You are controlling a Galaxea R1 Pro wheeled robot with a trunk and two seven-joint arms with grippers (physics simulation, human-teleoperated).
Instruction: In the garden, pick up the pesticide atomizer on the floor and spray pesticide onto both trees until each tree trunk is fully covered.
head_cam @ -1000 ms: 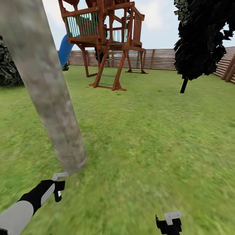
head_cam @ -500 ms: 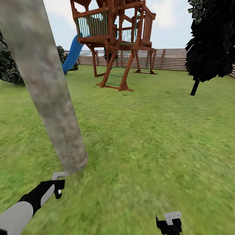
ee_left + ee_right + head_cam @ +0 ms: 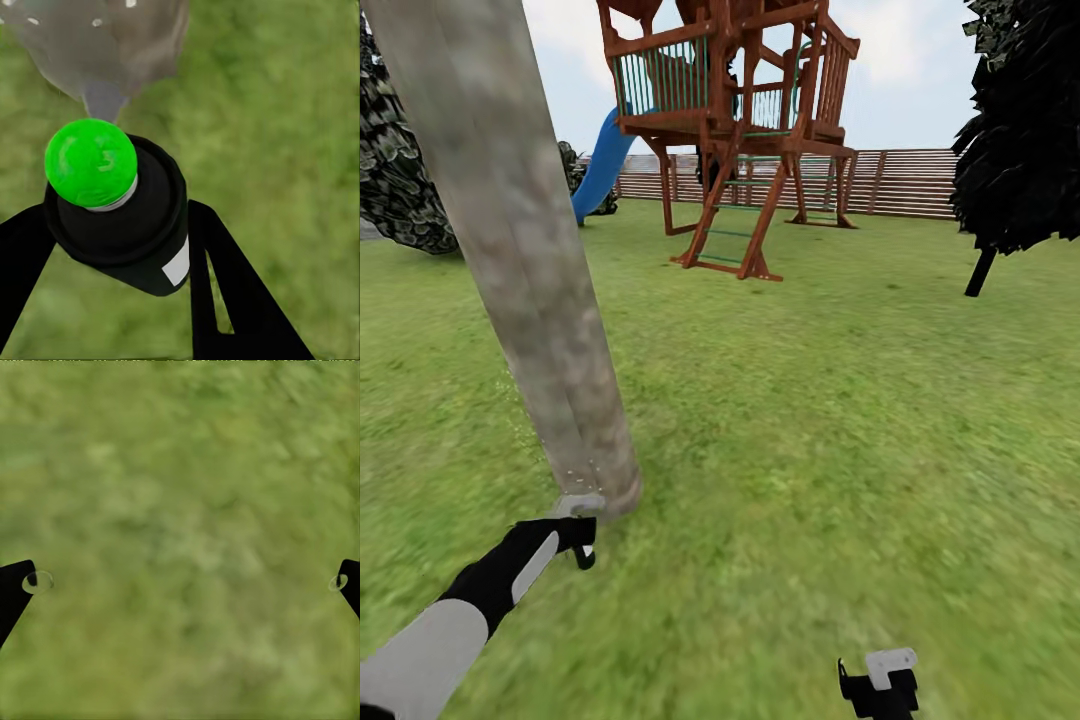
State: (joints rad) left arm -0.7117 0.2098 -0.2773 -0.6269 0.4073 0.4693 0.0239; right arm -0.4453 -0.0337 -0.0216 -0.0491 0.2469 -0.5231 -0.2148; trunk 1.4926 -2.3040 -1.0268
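You are holding the pesticide atomizer (image 3: 112, 206) clamped in your left gripper (image 3: 575, 540), its nozzle aiming at the base of the upright tree trunk (image 3: 535, 300) just ahead; your right gripper (image 3: 180, 582) is hanging wide open, empty, over the lawn (image 3: 840, 400).

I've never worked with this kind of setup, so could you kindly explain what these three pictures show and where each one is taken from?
These are simulator renders from a wheeled robot with two arms. The large picture comes from a camera on its head, looking down over a lawn with a tree trunk close by, a wooden play tower and a slatted fence behind. The other two come from cameras near each claw. The left claw is shut on a black pesticide atomizer with a green cap, aimed at the trunk's base, where a few white specks show. The right claw hangs open above bare grass, holding nothing.
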